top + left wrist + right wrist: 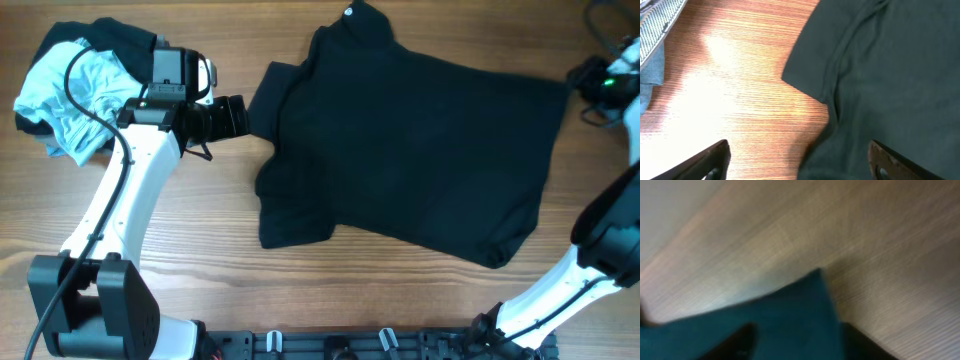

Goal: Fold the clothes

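A black T-shirt (410, 150) lies spread flat on the wooden table, collar toward the left. My left gripper (238, 117) is open at the shirt's left sleeve. In the left wrist view its jaws (800, 160) straddle the sleeve's edge (890, 75) and bare wood. My right gripper (585, 85) is at the shirt's back right corner. The right wrist view is blurred. It shows the two fingers (800, 342) spread apart, with the shirt's corner (765, 325) between them.
A pile of other clothes (70, 90), light blue and black, sits at the back left, behind my left arm. A light blue piece of it (650, 65) shows at the left edge of the left wrist view. My right arm's cable shows at the back right.
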